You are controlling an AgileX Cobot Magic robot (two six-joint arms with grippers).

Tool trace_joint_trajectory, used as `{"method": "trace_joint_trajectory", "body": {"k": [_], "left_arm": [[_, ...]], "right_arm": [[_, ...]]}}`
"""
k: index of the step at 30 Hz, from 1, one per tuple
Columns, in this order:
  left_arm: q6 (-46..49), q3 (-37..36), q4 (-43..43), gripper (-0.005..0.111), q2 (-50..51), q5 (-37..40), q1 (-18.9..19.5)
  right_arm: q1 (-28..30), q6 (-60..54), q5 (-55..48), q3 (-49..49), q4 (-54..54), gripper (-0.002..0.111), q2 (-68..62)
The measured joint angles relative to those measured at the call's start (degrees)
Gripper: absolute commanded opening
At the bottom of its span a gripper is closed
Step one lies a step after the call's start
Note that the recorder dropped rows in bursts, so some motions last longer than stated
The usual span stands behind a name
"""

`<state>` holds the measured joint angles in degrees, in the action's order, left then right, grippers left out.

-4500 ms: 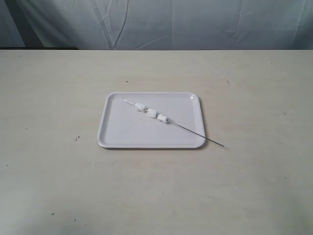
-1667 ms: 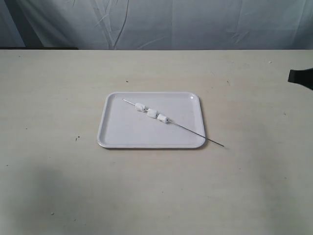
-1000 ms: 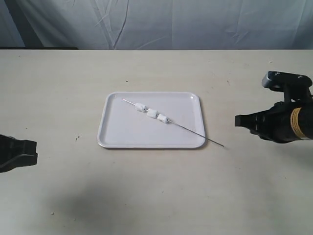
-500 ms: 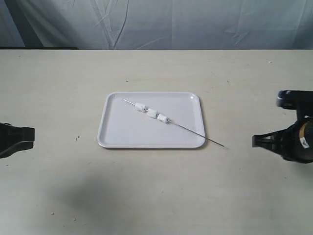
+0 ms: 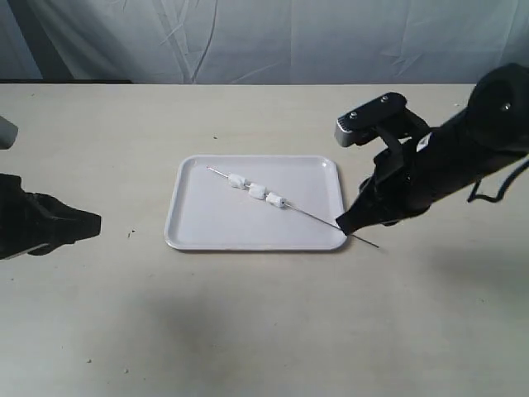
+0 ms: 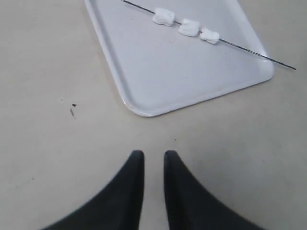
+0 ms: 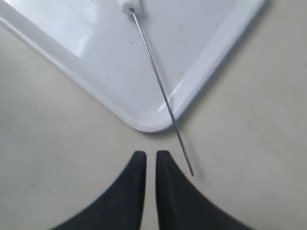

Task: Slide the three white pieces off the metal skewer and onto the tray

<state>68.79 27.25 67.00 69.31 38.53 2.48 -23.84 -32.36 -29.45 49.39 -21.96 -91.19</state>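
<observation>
The white tray lies mid-table. Across it runs the thin metal skewer, its tip overhanging the tray's near right corner. Threaded on it are the three white pieces. My right gripper hangs by that corner, just beside the skewer's free end, open a narrow slit with nothing inside. One piece shows at that view's edge. My left gripper is well left of the tray, slightly open and empty. The pieces and skewer show in its wrist view.
The beige table stretches bare around the tray, with a few dark specks such as one left of the tray. A pale wrinkled curtain backs the far edge.
Both arms have come in toward the tray. The right gripper swung from the right edge to the skewer's overhanging tip. Tray, skewer and pieces have not moved.
</observation>
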Motion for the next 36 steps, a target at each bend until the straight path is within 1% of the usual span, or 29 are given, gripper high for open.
{"method": "trace_joint_trajectory", "body": {"k": [1,2,5,10,12,13,15,16,17,18,24,29,30,34,36], "left_arm": [[0.2,0.5,0.0,0.035,1.1,1.1,0.0],[0.4,1.0,0.1,0.036,2.2,2.1,0.0],[1.3,2.5,0.6,0.036,5.6,3.9,0.0],[4.0,4.4,2.6,0.036,11.0,4.6,0.0],[7.4,5.5,5.1,0.036,13.4,4.8,0.0],[9.3,5.9,6.6,0.036,14.7,4.9,0.0],[11.3,6.4,7.8,0.04,16.2,4.9,0.0],[11.8,6.7,7.9,0.046,16.7,5.0,0.0],[13.1,7.0,7.9,0.049,17.3,5.5,0.0],[13.5,7.2,8.0,0.051,17.7,5.9,0.0],[14.0,8.1,9.2,0.05,18.8,7.3,0.0],[14.1,8.1,10.2,0.05,19.0,7.3,0.0],[14.1,8.1,10.3,0.05,19.0,7.3,0.0],[14.1,8.1,10.4,0.05,19.0,7.3,0.0],[14.1,8.1,10.4,0.05,19.0,7.3,0.0]], "right_arm": [[0.0,-1.2,-0.7,1.3,-0.1,0.028,-0.7],[0.0,-3.2,-2.0,2.6,-0.2,0.029,-1.6],[0.0,-8.5,-4.6,4.9,-0.2,0.029,-4.4],[0.0,-15.6,-4.6,5.5,-0.8,0.029,-9.0],[-0.1,-20.5,-2.5,5.5,-3.8,0.029,-11.8],[-0.2,-25.3,-1.4,5.5,-7.0,0.029,-13.3],[-0.3,-31.0,0.9,5.5,-11.2,0.029,-15.0],[-0.3,-32.5,2.1,5.5,-12.0,0.029,-15.5],[-0.3,-35.0,3.6,5.8,-13.3,0.029,-15.9],[-0.3,-36.1,3.9,6.2,-13.7,0.029,-16.2],[-0.3,-38.3,4.0,11.4,-15.6,0.029,-19.2],[-0.3,-38.3,3.5,12.2,-16.6,0.029,-21.1],[-0.3,-38.4,3.5,12.3,-17.1,0.03,-21.3],[-0.3,-38.5,3.7,12.4,-18.6,0.049,-22.4],[-0.3,-38.5,3.8,12.6,-19.0,0.051,-22.5]]}}
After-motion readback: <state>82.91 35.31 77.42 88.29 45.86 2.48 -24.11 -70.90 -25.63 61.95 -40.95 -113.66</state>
